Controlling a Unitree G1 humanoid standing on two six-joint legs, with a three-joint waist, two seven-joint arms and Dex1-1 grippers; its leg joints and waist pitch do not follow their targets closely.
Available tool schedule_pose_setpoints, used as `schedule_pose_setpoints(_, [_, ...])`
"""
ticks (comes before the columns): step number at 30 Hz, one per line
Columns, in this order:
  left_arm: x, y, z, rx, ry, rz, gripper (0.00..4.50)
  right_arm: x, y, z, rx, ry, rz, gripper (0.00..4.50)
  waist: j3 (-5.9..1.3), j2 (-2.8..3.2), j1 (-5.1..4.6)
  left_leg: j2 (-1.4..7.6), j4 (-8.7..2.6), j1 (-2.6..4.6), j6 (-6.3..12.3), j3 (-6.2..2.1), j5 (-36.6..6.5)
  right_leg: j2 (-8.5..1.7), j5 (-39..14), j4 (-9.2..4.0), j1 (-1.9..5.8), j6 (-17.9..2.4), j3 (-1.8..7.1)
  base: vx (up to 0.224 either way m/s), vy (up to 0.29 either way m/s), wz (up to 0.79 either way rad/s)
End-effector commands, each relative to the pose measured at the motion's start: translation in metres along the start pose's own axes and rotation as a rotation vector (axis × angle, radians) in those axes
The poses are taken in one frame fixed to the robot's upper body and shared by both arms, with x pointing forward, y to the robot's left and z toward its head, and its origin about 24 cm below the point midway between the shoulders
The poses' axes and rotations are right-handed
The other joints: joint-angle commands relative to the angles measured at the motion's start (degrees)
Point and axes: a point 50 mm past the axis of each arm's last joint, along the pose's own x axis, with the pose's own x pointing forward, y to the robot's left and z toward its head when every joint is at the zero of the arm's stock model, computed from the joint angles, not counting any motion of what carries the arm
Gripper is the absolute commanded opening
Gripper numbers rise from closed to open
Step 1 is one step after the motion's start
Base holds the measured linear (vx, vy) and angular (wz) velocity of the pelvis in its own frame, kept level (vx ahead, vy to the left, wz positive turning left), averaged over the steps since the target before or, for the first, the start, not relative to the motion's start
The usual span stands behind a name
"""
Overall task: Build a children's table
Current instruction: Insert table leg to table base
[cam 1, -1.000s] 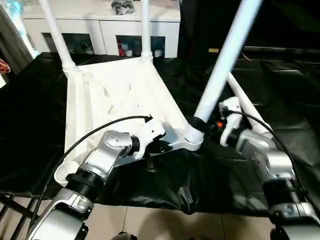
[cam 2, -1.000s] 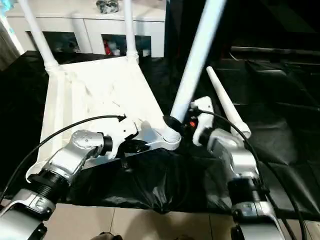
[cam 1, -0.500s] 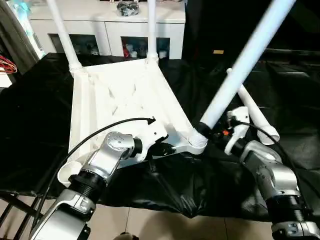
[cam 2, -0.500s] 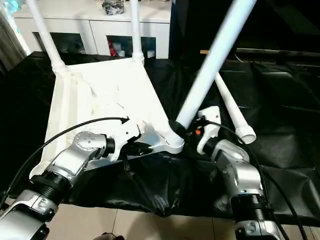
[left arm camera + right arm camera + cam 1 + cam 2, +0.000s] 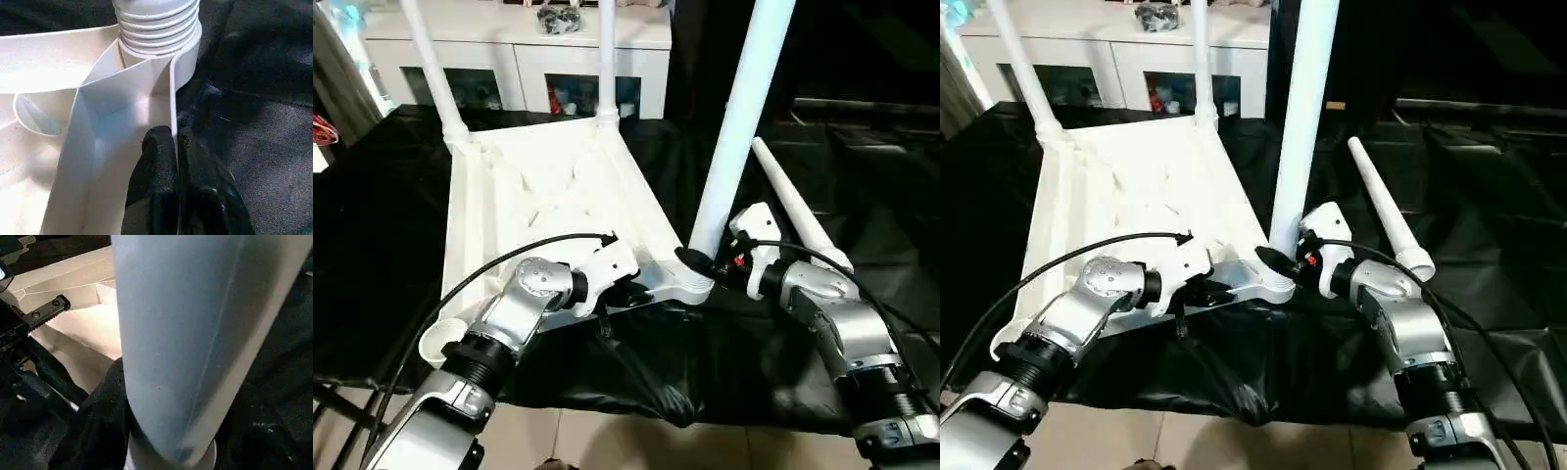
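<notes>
Lying upside down on a black-draped work surface (image 5: 372,225), the children's table (image 5: 538,196) showed its ribbed underside w/ two legs (image 5: 433,73) standing in the far corner sockets. A third leg (image 5: 739,127) stood nearly upright in the near corner socket (image 5: 690,286) on the robot's right side. The fourth leg (image 5: 793,204) lay loose on the black cover, just beyond the right arm, apart from the tabletop. The near socket on the robot's left (image 5: 438,343) sat empty at the edge of the surface.

Left gripper (image 5: 175,147) was pinched shut on the table's thin edge wall close to the threaded base of the third leg; one black finger (image 5: 154,161) sat inside the wall, the other outside. Right gripper (image 5: 1301,259) stood about half open around the lower end of the third leg, its dark fingers (image 5: 102,416) on either side of the tube, approx. at the socket. Whether the pads pressed tight on the tube could not be told from the head views, but the wrist view showed them against it.

A white cabinet (image 5: 524,59) w/ glass doors stood behind the surface.
</notes>
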Motion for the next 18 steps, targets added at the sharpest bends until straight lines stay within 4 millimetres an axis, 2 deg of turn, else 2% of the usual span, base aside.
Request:
schedule_pose_setpoints(1, [-0.002,0.001,0.01,0.05,-0.038,-0.016,0.0,-0.004,0.013,-0.045,0.103,0.16,0.06,1.87,-3.12,-0.46,-0.09,1.97,-4.57,2.26,-1.6,-1.69,-27.95,-2.54,-27.55,-5.53,0.78,-8.39,1.27,0.0,0.0,0.0])
schedule_pose_setpoints(5, [-0.002,-0.002,0.01,0.056,-0.036,-0.049,0.0,-0.005,0.013,-0.044,0.103,0.14,0.08,1.87,-3.12,-0.35,-0.06,2.01,-4.64,2.29,-1.63,-1.73,-28.56,-2.58,-27.78,-5.66,0.7,-8.23,1.29,0.0,0.0,0.0])
schedule_pose_setpoints(8, [-0.007,-0.009,0.009,0.092,-0.029,-0.16,0.0,-0.009,0.016,-0.04,0.113,0.084,0.16,1.87,-3.23,-0.23,0.05,2.08,-4.69,2.29,-1.49,-1.8,-29.06,-2.68,-27.13,-5.63,0.83,-8.53,1.33,0.0,0.0,0.0])
schedule_pose_setpoints(12, [-0.01,-0.01,0.009,0.115,-0.02,-0.212,0.0,-0.012,0.018,-0.041,0.104,0.083,0.222,1.87,-3.15,-0.14,0.23,2.23,-4.94,2.22,-1.54,-1.68,-28.91,-2.47,-23.85,-5.18,0.84,-10.25,1.38,0.0,0.0,0.0])
schedule_pose_setpoints(13, [-0.011,-0.01,0.008,0.12,-0.017,-0.221,0.0,-0.013,0.018,-0.041,0.098,0.08,0.233,1.87,-3.14,-0.31,0.31,2.23,-4.96,2.23,-1.63,-1.68,-29.15,-2.56,-24.49,-5.21,0.92,-10.21,1.36,0.0,0.0,0.0])
schedule_pose_setpoints(18, [-0.016,-0.006,0.008,0.121,-0.001,-0.22,0.0,-0.014,0.018,-0.045,0.078,0.099,0.26,1.87,-3.02,-0.17,0.69,2.28,-4.99,2.45,-2.23,-1.83,-30.2,-2.82,-27.07,-5.38,0.72,-9.71,1.37,0.0,0.0,0.0])
